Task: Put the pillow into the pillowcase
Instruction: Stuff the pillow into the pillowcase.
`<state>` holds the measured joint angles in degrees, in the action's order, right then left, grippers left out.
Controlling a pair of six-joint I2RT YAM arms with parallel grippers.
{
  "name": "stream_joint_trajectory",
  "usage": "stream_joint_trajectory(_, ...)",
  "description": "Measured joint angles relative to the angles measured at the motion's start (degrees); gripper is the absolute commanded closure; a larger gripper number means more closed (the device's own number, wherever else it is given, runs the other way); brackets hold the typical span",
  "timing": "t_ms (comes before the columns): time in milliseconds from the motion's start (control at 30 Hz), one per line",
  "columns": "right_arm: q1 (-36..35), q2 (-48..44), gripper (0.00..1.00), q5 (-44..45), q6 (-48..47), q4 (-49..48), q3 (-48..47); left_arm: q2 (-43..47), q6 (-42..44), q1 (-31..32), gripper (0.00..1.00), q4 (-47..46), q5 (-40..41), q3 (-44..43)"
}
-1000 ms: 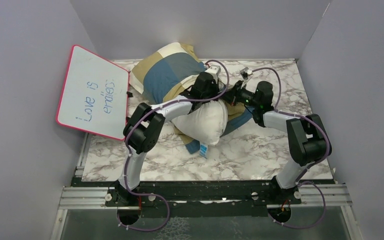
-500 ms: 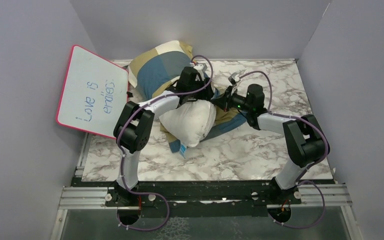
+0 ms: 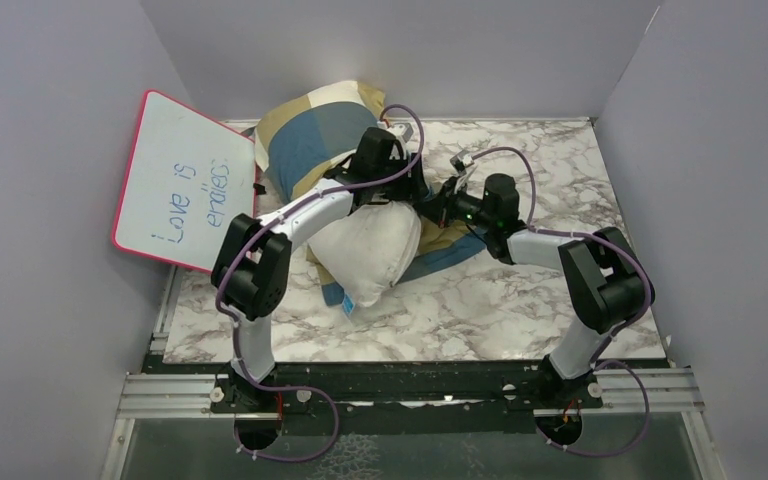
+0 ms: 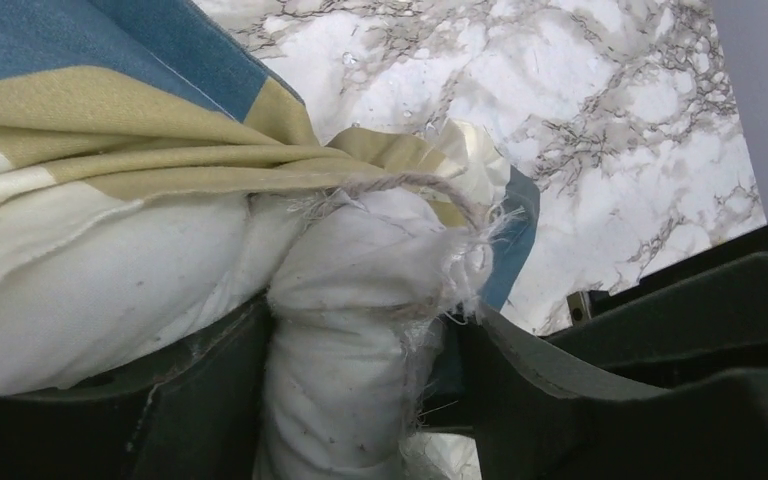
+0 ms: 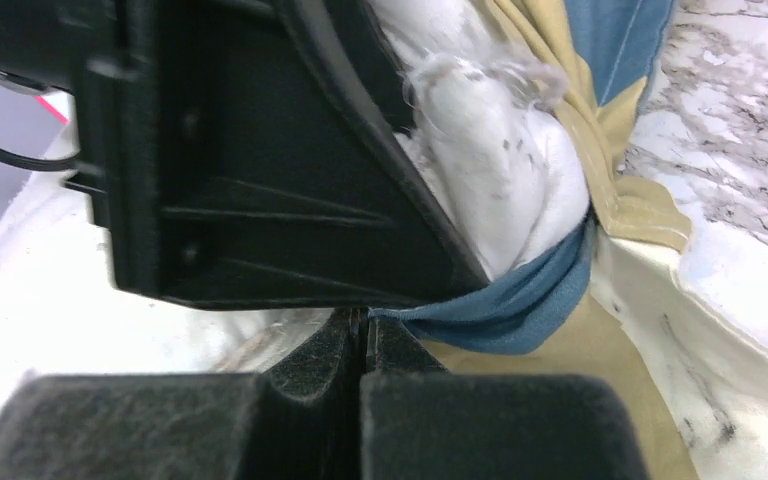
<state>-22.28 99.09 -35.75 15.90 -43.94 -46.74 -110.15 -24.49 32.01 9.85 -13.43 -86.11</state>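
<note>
The white pillow lies mid-table with its near end sticking out of the checked pillowcase, whose far part bulges around it. My left gripper is at the case's mouth. In the left wrist view a bunched pillow corner sits between the spread jaws of the left gripper, touching the left finger; a gap shows at the right finger. The tan and blue pillowcase lies beside that corner. My right gripper is shut on the blue pillowcase hem, close beside the left gripper.
A pink-rimmed whiteboard leans against the left wall, close to the pillowcase. Grey walls enclose the marble table on three sides. The two grippers nearly touch each other above the case's mouth.
Left gripper's jaws have spread apart from their tight hold on the pillow corner. Both arms, pillow and case have shifted left, toward the whiteboard.
</note>
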Motion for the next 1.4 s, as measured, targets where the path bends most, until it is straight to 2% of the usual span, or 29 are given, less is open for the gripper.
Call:
stream_joint_trajectory(233,-0.7,-0.2,1.0,0.4,1.2,0.0,0.0,6.2,1.2,0.3,0.35,4.0,2.4,0.0)
stream_joint_trajectory(433,-0.6,-0.2,1.0,0.7,2.1,0.0,0.0,11.3,0.9,0.2,0.34,5.9,2.8,-0.3)
stream_joint_trajectory(767,-0.6,-0.6,1.0,1.3,2.5,0.3,0.0,10.4,5.7,0.4,0.31,7.0,6.0,-5.3)
stream_joint_trajectory(800,-0.6,-0.8,1.0,1.5,2.5,0.5,0.0,9.4,6.2,0.4,0.33,7.0,6.0,-6.1)
stream_joint_trajectory(833,-0.6,-0.9,1.0,1.6,2.5,0.7,0.0,7.6,6.9,0.5,0.39,6.9,5.9,-7.0)
stream_joint_trajectory(933,-0.6,-1.7,1.0,2.5,2.2,1.9,-0.1,3.3,8.1,0.7,0.77,6.7,6.0,-7.1)
stream_joint_trajectory(967,-0.5,-2.1,1.0,3.1,2.0,2.8,-0.2,1.1,8.8,0.8,0.85,6.5,6.1,-7.0)
stream_joint_trajectory(1067,1.4,-2.4,1.0,3.5,2.8,6.3,-0.5,-4.0,9.6,0.7,0.88,4.3,6.0,-5.6)
stream_joint_trajectory(1200,7.2,-2.5,1.0,1.4,7.4,8.1,-0.3,-5.6,8.9,0.9,0.88,-6.3,5.6,1.6)
stream_joint_trajectory(1400,9.2,-3.5,1.0,-3.2,9.5,5.2,-0.5,-8.3,7.0,1.9,0.86,-13.6,5.8,1.0)
